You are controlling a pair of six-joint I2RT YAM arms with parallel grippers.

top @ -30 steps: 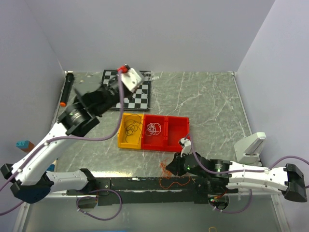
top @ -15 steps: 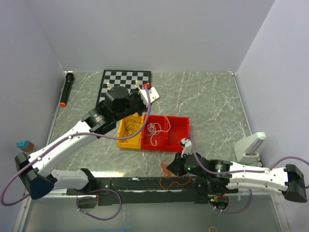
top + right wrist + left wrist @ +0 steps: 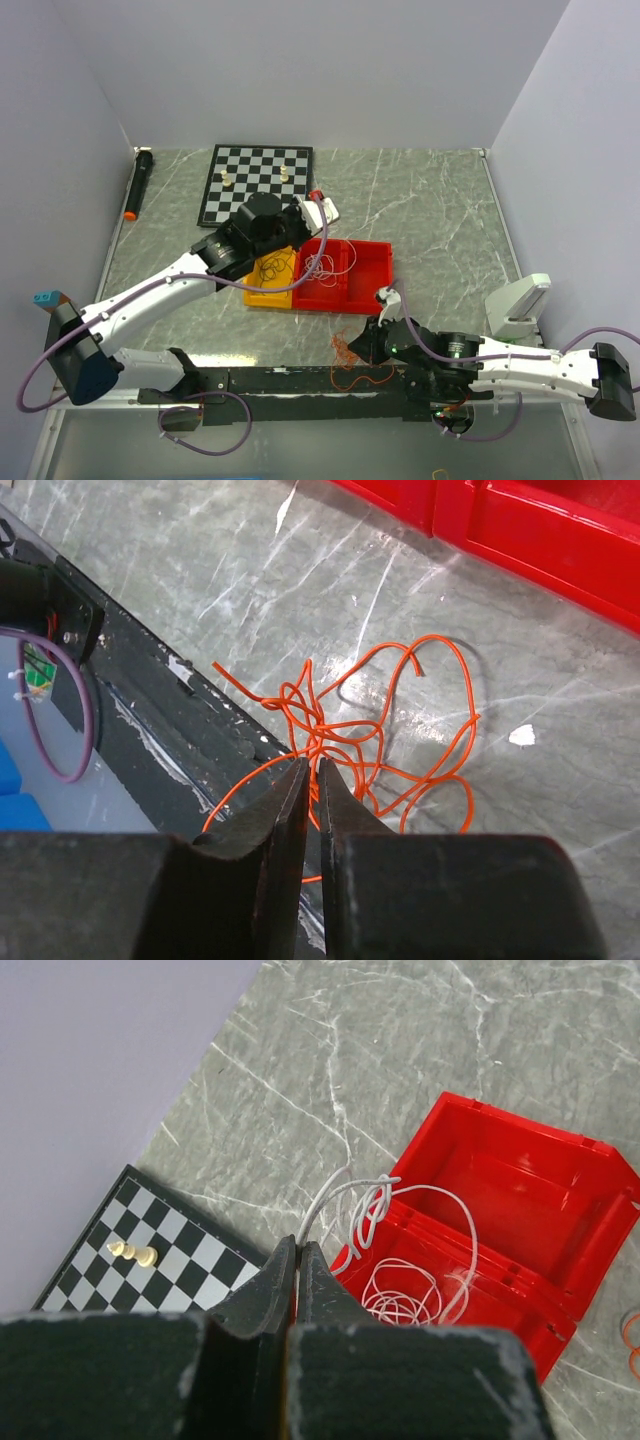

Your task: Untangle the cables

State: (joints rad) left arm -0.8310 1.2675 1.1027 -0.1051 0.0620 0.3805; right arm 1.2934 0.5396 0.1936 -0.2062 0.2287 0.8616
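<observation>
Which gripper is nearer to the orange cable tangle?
Right. The right gripper has its tips on the orange cable tangle; the left gripper is farther back, at the red bin, pinching a white cable.

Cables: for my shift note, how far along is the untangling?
Done: black cable lies in the yellow bin. In hand: left end effector pinches the white cable, partly in the red bin. Left: the knotted orange cable on the table, pinched by the right end effector.

Plain lavender-white walls (image 3: 300, 70) are enclosing the grey marbled counter (image 3: 420, 200) at nine, twelve and three o'clock, soft even light falling across it.
</observation>
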